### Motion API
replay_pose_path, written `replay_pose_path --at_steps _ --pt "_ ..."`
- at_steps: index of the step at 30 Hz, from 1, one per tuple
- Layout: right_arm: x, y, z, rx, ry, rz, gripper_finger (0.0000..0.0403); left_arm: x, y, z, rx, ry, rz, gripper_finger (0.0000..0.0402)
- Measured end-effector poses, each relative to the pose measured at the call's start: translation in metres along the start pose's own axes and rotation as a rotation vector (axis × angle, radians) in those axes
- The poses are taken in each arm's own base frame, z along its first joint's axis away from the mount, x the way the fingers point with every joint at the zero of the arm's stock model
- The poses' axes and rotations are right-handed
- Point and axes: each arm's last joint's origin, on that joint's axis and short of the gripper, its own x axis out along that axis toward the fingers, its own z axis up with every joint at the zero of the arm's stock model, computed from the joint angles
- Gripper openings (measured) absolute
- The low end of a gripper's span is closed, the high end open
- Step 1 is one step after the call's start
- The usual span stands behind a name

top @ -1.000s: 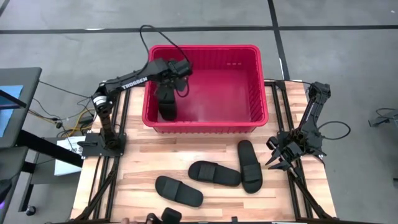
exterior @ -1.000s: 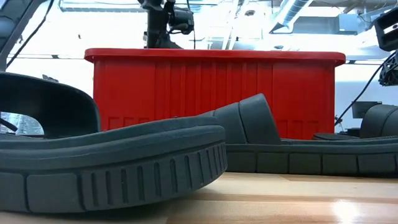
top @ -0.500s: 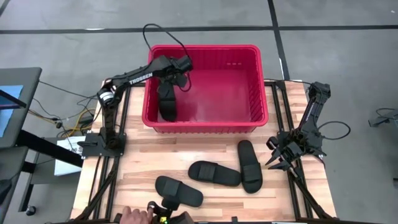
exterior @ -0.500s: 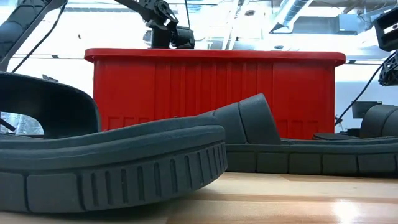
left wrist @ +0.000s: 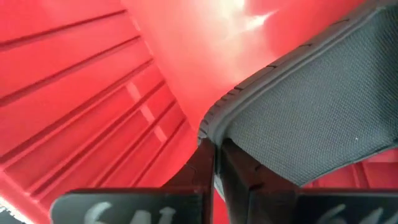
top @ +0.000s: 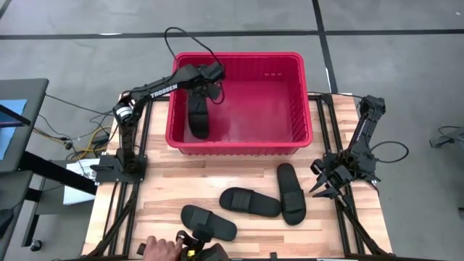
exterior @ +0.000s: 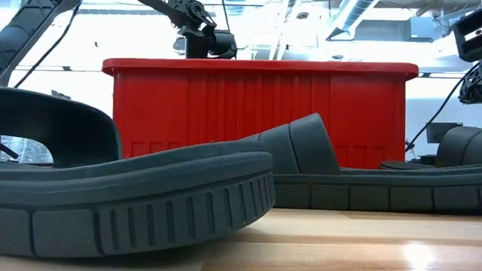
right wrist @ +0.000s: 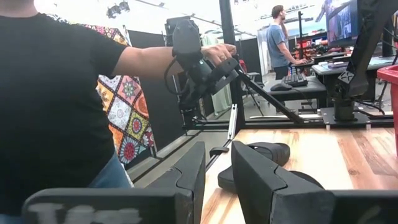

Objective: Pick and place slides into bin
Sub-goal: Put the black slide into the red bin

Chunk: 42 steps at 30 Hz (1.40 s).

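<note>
Now the left hand (top: pixel 201 90) is inside the red bin (top: pixel 290 141), closed on a black slide (top: pixel 197 116) standing near its left wall, so next it should release it, while three slides (top: pixel 250 202) wait on the table (top: pixel 159 185) and the right hand (top: pixel 326 186) rests open.

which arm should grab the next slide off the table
Probably the right. The right gripper hangs open beside the nearest slide on the table, holding nothing. The left gripper is inside the bin, shut on a slide.
</note>
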Motion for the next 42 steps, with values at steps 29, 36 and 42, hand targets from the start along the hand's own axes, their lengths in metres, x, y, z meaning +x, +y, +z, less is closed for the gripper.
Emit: replay_pose_path --at_steps 29,36,42 --pt "0.0 0.0 0.0 0.0 0.0 0.001 0.007 0.021 -0.005 -0.003 -0.048 0.002 -0.021 0.0" --pt "0.0 0.0 0.0 0.0 0.001 0.0 0.007 0.021 -0.004 -0.003 -0.053 -0.004 -0.014 0.0005" --pt "0.0 0.0 0.0 0.0 0.0 0.0 0.007 0.021 -0.002 -0.003 -0.065 -0.006 0.01 0.0055"
